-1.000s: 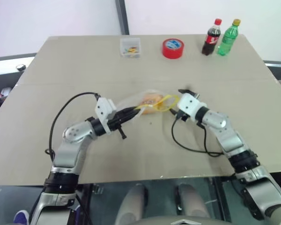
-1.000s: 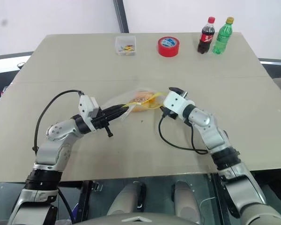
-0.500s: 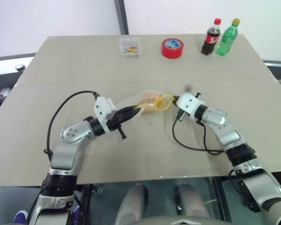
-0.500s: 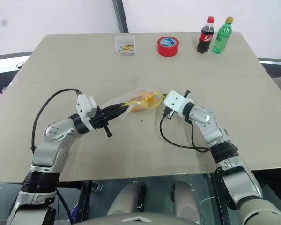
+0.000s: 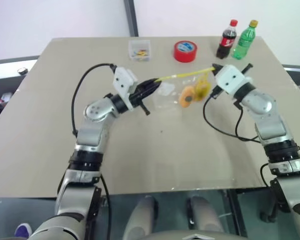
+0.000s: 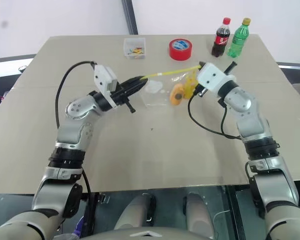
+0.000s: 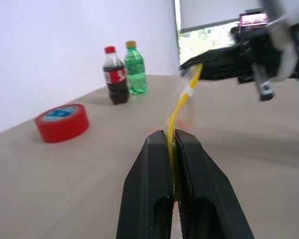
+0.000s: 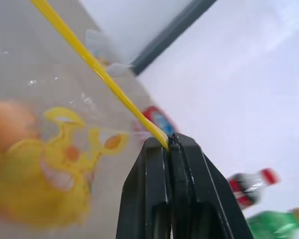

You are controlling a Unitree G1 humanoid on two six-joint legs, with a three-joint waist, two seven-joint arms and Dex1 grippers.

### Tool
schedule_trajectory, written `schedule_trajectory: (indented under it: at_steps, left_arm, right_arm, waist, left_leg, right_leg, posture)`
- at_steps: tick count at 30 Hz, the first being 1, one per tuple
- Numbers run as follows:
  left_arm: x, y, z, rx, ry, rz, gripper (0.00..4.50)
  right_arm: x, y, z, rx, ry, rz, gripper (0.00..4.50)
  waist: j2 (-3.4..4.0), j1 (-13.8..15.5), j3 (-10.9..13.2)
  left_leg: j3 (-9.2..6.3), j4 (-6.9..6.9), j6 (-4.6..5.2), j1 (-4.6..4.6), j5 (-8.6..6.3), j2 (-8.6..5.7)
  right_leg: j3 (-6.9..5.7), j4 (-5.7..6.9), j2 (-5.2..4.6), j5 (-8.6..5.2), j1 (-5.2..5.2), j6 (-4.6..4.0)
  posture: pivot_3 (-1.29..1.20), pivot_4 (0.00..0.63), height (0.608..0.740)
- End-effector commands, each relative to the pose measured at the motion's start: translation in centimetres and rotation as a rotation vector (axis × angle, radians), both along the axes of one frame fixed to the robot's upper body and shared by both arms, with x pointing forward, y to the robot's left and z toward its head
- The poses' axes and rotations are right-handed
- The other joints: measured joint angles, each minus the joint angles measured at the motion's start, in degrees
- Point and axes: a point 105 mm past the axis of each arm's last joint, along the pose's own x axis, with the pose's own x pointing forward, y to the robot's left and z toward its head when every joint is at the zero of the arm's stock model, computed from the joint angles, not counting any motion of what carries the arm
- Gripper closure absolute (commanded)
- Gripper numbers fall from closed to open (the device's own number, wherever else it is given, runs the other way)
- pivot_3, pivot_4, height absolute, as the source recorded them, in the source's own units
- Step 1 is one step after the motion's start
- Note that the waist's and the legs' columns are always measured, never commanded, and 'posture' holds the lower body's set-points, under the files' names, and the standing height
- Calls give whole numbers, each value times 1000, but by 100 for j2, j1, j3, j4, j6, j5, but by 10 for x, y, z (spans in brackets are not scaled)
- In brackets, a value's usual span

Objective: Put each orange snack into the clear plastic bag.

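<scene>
Left tool (image 5: 156,82): clamped on the bag's yellow strip, left end.
Right tool (image 5: 213,68): clamped on the strip's right end.
Bag (image 5: 182,92): hung between both tools, above the desk (image 5: 150,155).
Snack (image 5: 186,96): inside the bag, nearer the right tool.

The right tool (image 8: 170,142) has its 2 black fingers (image 8: 147,194) pressed together on the yellow strip (image 8: 102,72) of the clear plastic bag (image 8: 55,149). The strip runs taut away from the fingertips. Yellow print and an orange snack (image 8: 10,124) show through the bag. Beyond lie a red tape roll (image 8: 157,119), a cola bottle (image 8: 251,186) and a green bottle (image 8: 284,221).
</scene>
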Motion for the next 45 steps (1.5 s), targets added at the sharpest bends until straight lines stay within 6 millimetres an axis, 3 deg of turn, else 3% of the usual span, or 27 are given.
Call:
schedule_trajectory:
  at_steps: [1, 5, 8, 11, 13, 15, 17, 22, 32, 33, 37, 45]
  left_arm:
    - [8, 19, 17, 9, -144, 65, 4500]
    - [-14, 12, -6, 107, -197, -35, 4500]
    - [-33, 11, -37, 154, -155, -85, 4500]
    - [-47, 10, -59, 182, -109, -114, 4500]
    - [-54, 10, -70, 223, -94, -130, 4500]
    - [-56, 11, -78, 231, -67, -133, 4500]
    - [-57, 11, -78, 220, -52, -138, 4500]
    - [-58, 10, -74, 225, -65, -144, 4500]
    - [-60, 5, -74, 276, -119, -158, 4500]
    - [-60, 6, -74, 281, -122, -155, 4500]
    - [-61, 6, -74, 288, -135, -148, 4500]
    - [-61, 8, -69, 279, -151, -130, 4500]
  right_arm:
    - [-15, -60, 39, 61, -123, -208, 4434]
    - [-43, -54, 21, 44, -69, -178, 4434]
    - [-66, -43, -19, 96, 68, -154, 4434]
    - [-88, -31, -63, 42, 229, -112, 4434]
    - [-100, -29, -78, 43, 293, -101, 3871]
    - [-115, -23, -89, 50, 391, -48, 3032]
    - [-126, -18, -89, 11, 427, 5, 2065]
    - [-138, 18, -68, -89, 429, 209, 2065]
    - [-107, 104, -49, -199, 348, 444, 2065]
    - [-105, 108, -48, -194, 353, 452, 2065]
    - [-99, 114, -47, -198, 345, 457, 3118]
    - [-99, 112, -53, -239, 368, 459, 3118]
  waist:
    - [-1, -7, 0]
    - [0, -51, -2]
    - [0, -53, -2]
    - [1, -24, 0]
    - [1, -3, 0]
    - [3, 7, 1]
    - [7, 10, 6]
    - [5, -35, 6]
    - [3, -18, 6]
    - [3, 0, 6]
    - [3, 55, 6]
    - [4, 91, 7]
  left_leg:
    - [1, 0, 0, -3, 0, 2]
    - [14, -21, 3, -3, -2, 10]
    - [22, -30, 5, -3, -4, 14]
    - [22, -24, 21, -7, -13, 19]
    - [21, 2, 31, -1, -19, 17]
    - [18, 4, 34, 23, -18, 15]
    - [17, 1, 34, 76, -19, 17]
    - [16, 1, 35, 119, -19, 28]
    - [9, -3, 33, 102, -20, 31]
    - [5, -3, 33, 99, -20, 30]
    - [-13, -7, 33, 85, -20, 23]
    - [-14, -12, 33, 84, -20, 20]
  right_leg:
    - [0, -4, 2, 0, -1, 0]
    - [16, -31, 1, -1, -5, 1]
    - [27, -35, 1, -1, -14, 1]
    - [30, -24, 0, -1, -19, 1]
    - [30, -2, -1, -1, -10, 2]
    - [29, -1, -1, 2, 16, 6]
    - [28, -3, 2, -1, 68, 6]
    - [23, -7, 8, -3, 111, 8]
    - [16, -15, 10, -1, 97, 6]
    - [12, -17, 8, -1, 96, 6]
    - [-5, -36, 4, -1, 95, 5]
    - [-7, -40, 4, -1, 94, 5]
  posture:
    - [0, 150, 740]
    - [0, 150, 740]
    - [0, 150, 740]
    - [0, 150, 740]
    - [0, 150, 740]
    - [0, 150, 740]
    - [0, 150, 740]
    - [0, 150, 740]
    - [0, 150, 740]
    - [0, 150, 740]
    - [0, 150, 740]
    - [0, 150, 740]
